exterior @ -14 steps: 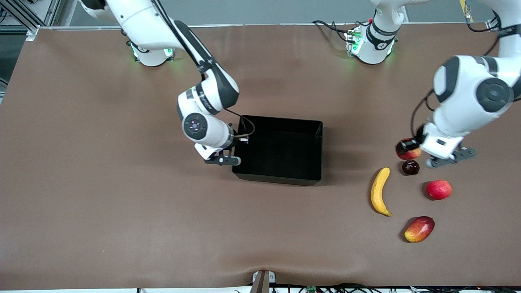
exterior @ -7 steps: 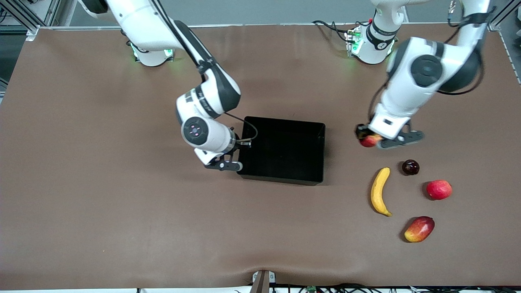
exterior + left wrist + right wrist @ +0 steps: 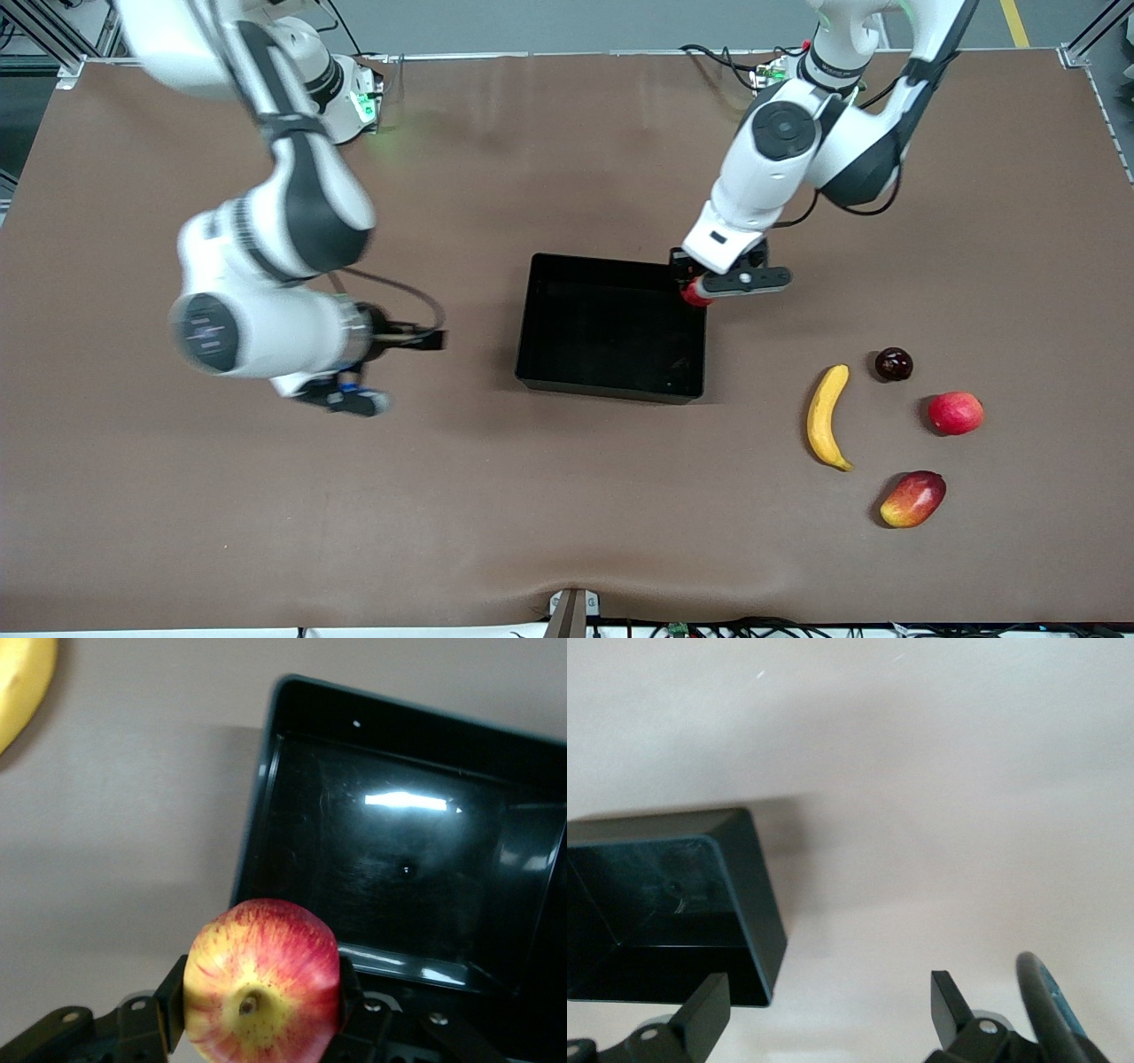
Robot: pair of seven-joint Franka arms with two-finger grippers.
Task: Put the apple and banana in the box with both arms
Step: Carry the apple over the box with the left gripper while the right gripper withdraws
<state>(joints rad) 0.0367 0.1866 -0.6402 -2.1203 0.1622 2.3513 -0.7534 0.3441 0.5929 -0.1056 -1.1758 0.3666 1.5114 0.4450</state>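
Observation:
My left gripper (image 3: pixel 700 291) is shut on the apple (image 3: pixel 693 298) and holds it over the corner of the box (image 3: pixel 611 328) toward the left arm's end. In the left wrist view the apple (image 3: pixel 261 979), red with a yellow stem patch, sits between the fingers of the left gripper (image 3: pixel 261 1008), above the wall of the empty black box (image 3: pixel 399 859). The banana (image 3: pixel 827 417) lies on the table toward the left arm's end; its tip shows in the left wrist view (image 3: pixel 22 682). My right gripper (image 3: pixel 345 400) is open and empty over bare table beside the box (image 3: pixel 656 904); its fingers (image 3: pixel 704 1010) stand wide apart.
A small dark round fruit (image 3: pixel 893 364), a pinkish-red round fruit (image 3: pixel 956 413) and a red-and-yellow mango (image 3: pixel 912 499) lie near the banana toward the left arm's end. The brown table mat spreads around the box.
My left gripper has carried the apple from among the fruits to over the box's corner. My right arm has swung away from the box toward its own end of the table.

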